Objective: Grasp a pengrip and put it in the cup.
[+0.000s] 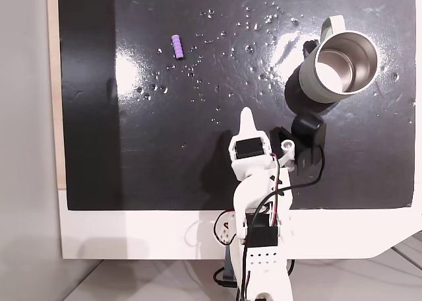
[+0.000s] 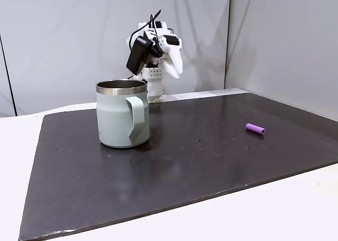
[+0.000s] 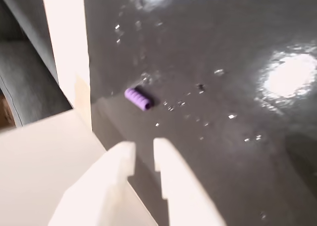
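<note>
Right, here is what my cameras give me.

Pengrip: the tiny purple ribbed rubber cylinder point(image 1: 177, 46) lies on its side on the black mat point(image 1: 132, 149), toward the upper left in a fixed view from above. In the side-on fixed view it sits at the mat's right point(image 2: 255, 128), alone, nothing touching it.

Cup: the pale grey-green mug with a shiny steel interior point(image 1: 339, 70) stands upright at the mat's upper right in a fixed view from above, handle turned toward the far edge. From the side point(image 2: 122, 114) I see the loop handle facing the camera. It is well apart from the pengrip.

Gripper: the white two-finger gripper point(image 3: 143, 154) hangs above the mat, its fingertips close together with a narrow slit between them, pinching nothing. In the wrist view the pengrip point(image 3: 138, 98) lies ahead of the tips, slightly left.

Arm: the white arm point(image 1: 254, 182) reaches in from the near edge, raised off the mat.
</note>
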Controlling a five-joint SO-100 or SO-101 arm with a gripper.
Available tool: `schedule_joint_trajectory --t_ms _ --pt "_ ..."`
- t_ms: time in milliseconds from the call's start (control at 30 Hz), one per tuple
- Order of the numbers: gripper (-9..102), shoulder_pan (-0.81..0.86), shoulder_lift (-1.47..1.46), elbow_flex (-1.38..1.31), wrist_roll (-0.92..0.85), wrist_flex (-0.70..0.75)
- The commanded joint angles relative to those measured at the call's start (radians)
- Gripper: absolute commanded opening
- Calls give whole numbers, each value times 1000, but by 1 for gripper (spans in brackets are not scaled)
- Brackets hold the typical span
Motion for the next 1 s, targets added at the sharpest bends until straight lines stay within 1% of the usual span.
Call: schedule_joint_trajectory --t_ms 0,100,233,467,533,633,767,833,867,900,967 --pt "0 -20 -213 -279 -71 14" --pt "0 -34 -387 -468 -146 37" --pt "0 -44 -607 -710 -244 103" --pt "0 -48 -1015 -1207 -387 308" --pt "0 -51 -1137 -1376 -430 388" --pt "0 -57 -1353 -1704 -492 560" --pt "0 -63 -1681 -2270 -572 825" --pt "0 -69 -1832 -2540 -607 925" --pt "0 -71 -1876 -2609 -626 943" --pt "0 -74 -1890 -2620 -647 936" --pt "0 -77 -1908 -2620 -687 891"
